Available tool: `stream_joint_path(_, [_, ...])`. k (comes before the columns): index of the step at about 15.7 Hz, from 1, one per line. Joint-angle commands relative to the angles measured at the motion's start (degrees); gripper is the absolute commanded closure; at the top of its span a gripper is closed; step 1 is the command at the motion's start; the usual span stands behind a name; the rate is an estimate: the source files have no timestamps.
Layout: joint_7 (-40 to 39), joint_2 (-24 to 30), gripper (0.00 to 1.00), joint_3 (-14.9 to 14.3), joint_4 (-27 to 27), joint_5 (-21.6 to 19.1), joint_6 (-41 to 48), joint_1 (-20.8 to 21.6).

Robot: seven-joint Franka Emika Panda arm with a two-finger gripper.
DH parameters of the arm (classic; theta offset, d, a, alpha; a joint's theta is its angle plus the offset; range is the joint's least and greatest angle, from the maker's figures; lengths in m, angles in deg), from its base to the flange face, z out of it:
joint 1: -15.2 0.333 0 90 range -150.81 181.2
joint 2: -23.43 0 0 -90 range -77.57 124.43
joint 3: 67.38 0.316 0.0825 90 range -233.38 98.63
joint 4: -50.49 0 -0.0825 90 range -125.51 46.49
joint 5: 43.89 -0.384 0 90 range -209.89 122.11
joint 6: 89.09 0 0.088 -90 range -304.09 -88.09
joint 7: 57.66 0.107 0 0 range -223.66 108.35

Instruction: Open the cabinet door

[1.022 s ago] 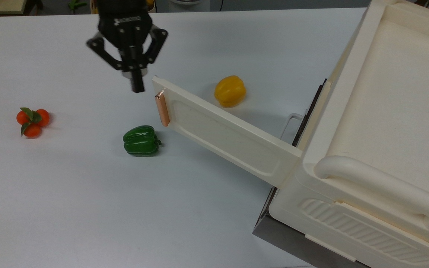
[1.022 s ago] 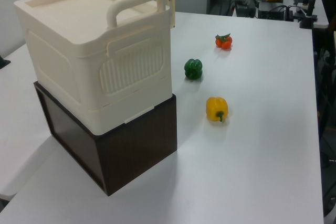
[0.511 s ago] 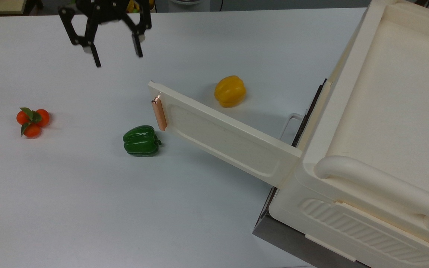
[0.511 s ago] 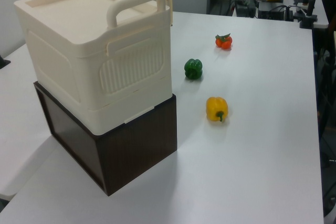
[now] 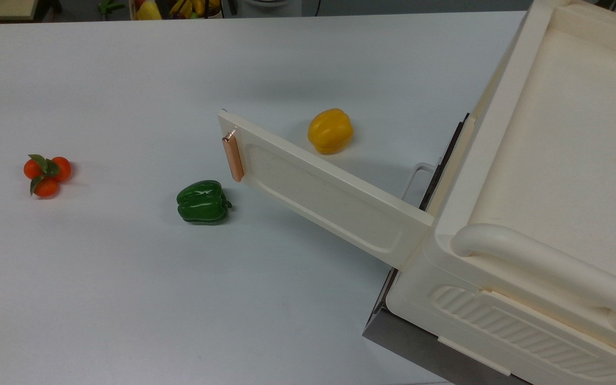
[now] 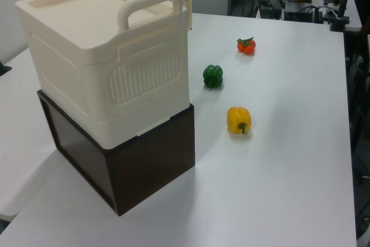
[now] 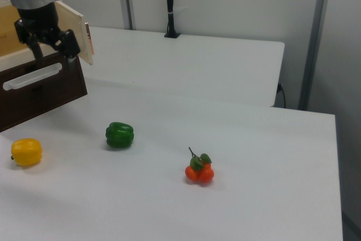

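The white table (image 5: 126,299) carries the cream cabinet (image 5: 554,133), which sits on a dark brown base (image 6: 144,166). The cabinet door (image 5: 329,198) stands swung well out from the cabinet front, its free edge pointing over the open table.

What has changed is the gripper (image 7: 52,49). A second ago it was closed, right beside the door's free edge. Half a second ago it had spread and was moving away. Now it hangs farther from the door's edge, its fingers (image 7: 71,46) spread wide and holding nothing. In the right view the door's free edge is just beside them, apparently apart from them, though I can't be sure of the gap. The door lies much as it did a second ago, so it holds its angle unaided.

My reading is that the opening is done and the arm is backing off.

Below the fingers and well apart from them lie the yellow pepper (image 5: 330,131), towards the cabinet side, the green pepper (image 5: 202,201), nearer beneath the door's edge, and farthest out, the small cluster of orange fruit (image 5: 47,171). The copper handle (image 5: 232,158) is untouched, just beside the fingers in the right view.
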Motion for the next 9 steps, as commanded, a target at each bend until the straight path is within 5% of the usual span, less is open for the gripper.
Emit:
stream_joint_path(1, [4.2,1.1,0.00,-0.6,-0.8,0.8,5.5,1.1])
stream_joint_path(9, [3.7,1.8,0.00,-0.5,-1.2,0.3,5.5,1.1])
